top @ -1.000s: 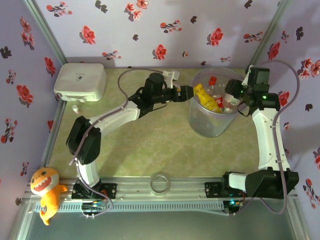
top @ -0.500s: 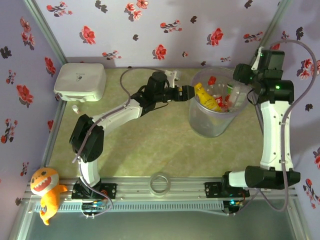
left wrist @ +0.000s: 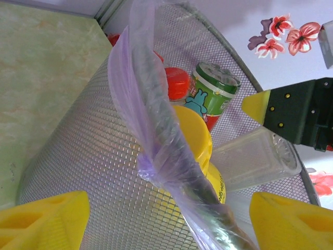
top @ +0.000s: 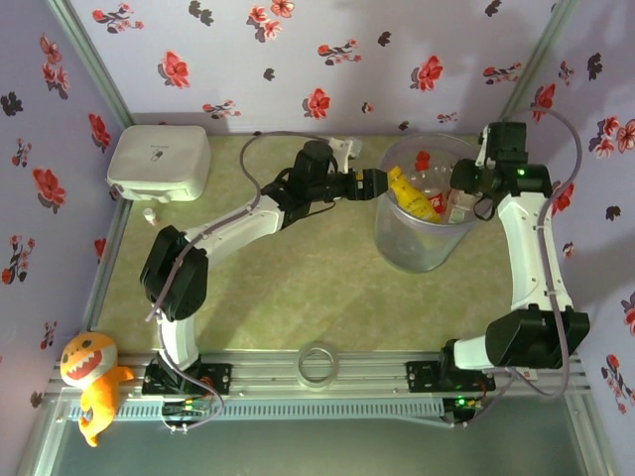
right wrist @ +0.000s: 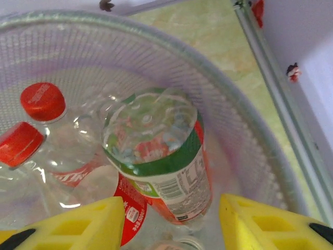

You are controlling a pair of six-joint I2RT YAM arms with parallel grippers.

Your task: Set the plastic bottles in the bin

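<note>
The bin stands at the back right of the table, with several plastic bottles inside. An opaque yellow bottle leans on its left rim, and my left gripper hangs open just outside that rim. In the left wrist view the fingers straddle the mesh wall and purple liner, with the yellow bottle behind them. My right gripper hovers open over the right rim. Below it a green-and-red-labelled bottle lies loose among clear bottles with red caps, between the open fingers.
A white rounded box sits at the back left corner. A clear tape ring lies on the front rail. An orange plush toy hangs at the front left. Flowered walls close in on three sides.
The right arm rose up and back from the bin, then dropped again to its right rim. The left arm and the yellow bottle have barely moved.
</note>
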